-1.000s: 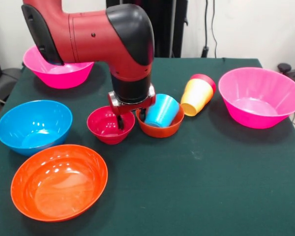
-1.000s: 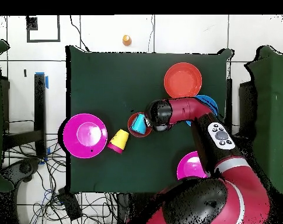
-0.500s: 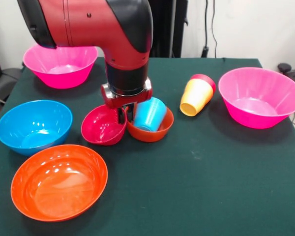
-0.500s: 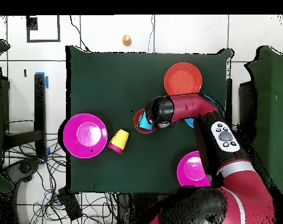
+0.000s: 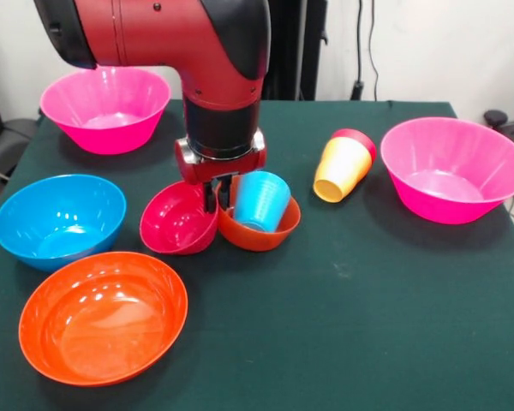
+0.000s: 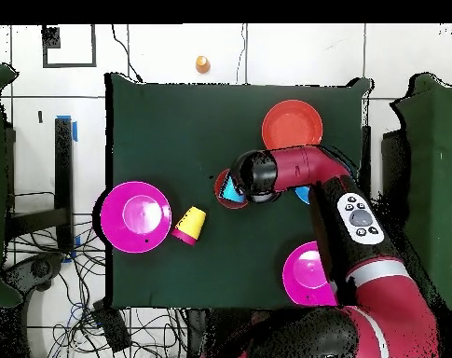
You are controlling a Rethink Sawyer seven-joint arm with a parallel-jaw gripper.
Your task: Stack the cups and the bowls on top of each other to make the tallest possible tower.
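My gripper (image 5: pixel 218 199) is shut on the rim of the small orange bowl (image 5: pixel 261 233), one finger inside it and one outside. The blue cup (image 5: pixel 260 199) lies tilted in that bowl. The small crimson bowl (image 5: pixel 178 229) touches it on the left and is tipped up. In the overhead view the arm's head hides the gripper; the blue cup (image 6: pixel 231 190) shows beside it. The yellow cup (image 5: pixel 341 169) lies on its side with the red cup (image 5: pixel 358 137) nested behind it.
Pink bowls stand at the far left (image 5: pixel 104 107) and the right (image 5: pixel 454 167). The blue bowl (image 5: pixel 58 218) and the wide orange bowl (image 5: pixel 103 317) are at the near left. A small orange thing (image 6: pixel 202 63) lies off the table.
The gripper has dragged the small orange bowl with the blue cup to the left and nearer the camera. The crimson bowl has been pushed left and tipped up.
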